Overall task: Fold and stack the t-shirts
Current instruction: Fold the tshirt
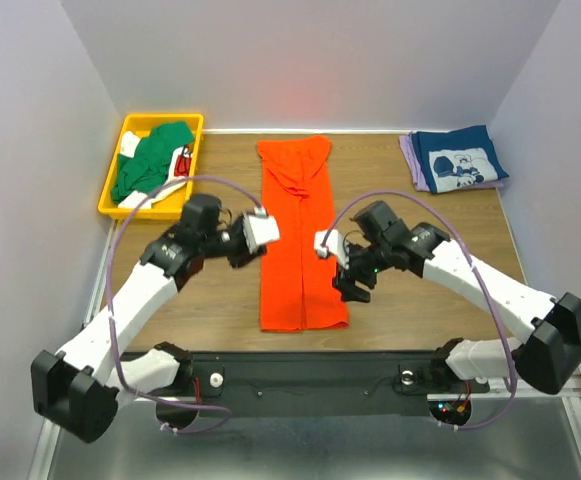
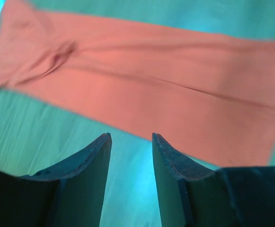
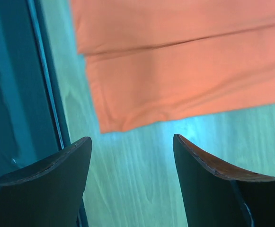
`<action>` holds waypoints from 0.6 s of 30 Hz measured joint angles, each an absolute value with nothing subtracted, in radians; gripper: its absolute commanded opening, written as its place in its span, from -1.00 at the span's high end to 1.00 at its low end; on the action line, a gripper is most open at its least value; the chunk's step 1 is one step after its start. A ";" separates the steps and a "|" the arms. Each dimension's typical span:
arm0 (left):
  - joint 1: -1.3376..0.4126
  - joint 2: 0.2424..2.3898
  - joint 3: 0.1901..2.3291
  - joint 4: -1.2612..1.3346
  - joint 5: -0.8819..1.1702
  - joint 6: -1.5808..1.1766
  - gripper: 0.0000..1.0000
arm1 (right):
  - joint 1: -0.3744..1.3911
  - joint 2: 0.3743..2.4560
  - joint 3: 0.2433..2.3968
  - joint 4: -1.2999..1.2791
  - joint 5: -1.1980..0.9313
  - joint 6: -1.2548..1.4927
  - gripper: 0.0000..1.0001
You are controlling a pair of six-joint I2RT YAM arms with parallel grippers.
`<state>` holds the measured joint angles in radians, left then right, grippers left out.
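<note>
The bright orange trousers lie in the middle of the table, laid lengthwise in a long narrow strip with their waist end far from me. My left gripper (image 1: 248, 256) is open and empty, just left of the strip's middle; in the left wrist view (image 2: 130, 137) it is above bare table with the orange trousers (image 2: 151, 90) ahead. My right gripper (image 1: 353, 290) is open wide and empty, just right of the strip's near end; in the right wrist view (image 3: 132, 139) it hovers beside the orange trousers' near corner. A folded navy t-shirt with white print (image 1: 458, 160) lies on a lavender one (image 1: 407, 152) at the back right.
A yellow bin (image 1: 112, 180) at the back left holds a green t-shirt (image 1: 150, 160) and some white cloth. The table's dark front edge (image 3: 42, 94) runs close to my right gripper. White walls close in the table on three sides.
</note>
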<state>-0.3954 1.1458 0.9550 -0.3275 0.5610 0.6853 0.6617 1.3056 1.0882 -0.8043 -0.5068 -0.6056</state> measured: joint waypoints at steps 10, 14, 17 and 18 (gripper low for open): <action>-0.881 0.937 0.561 -0.415 0.489 0.913 -0.07 | 0.965 1.297 0.755 -0.655 -0.289 -0.730 -0.40; -1.029 0.917 0.509 -0.380 0.405 0.910 -0.05 | 0.996 1.297 0.706 -0.564 -0.224 -0.761 -0.38; -1.096 0.945 0.483 -0.326 0.344 0.901 -0.02 | 1.009 1.298 0.675 -0.501 -0.192 -0.774 -0.32; -1.104 0.956 0.477 -0.316 0.331 0.900 -0.01 | 1.015 1.298 0.663 -0.484 -0.183 -0.779 -0.26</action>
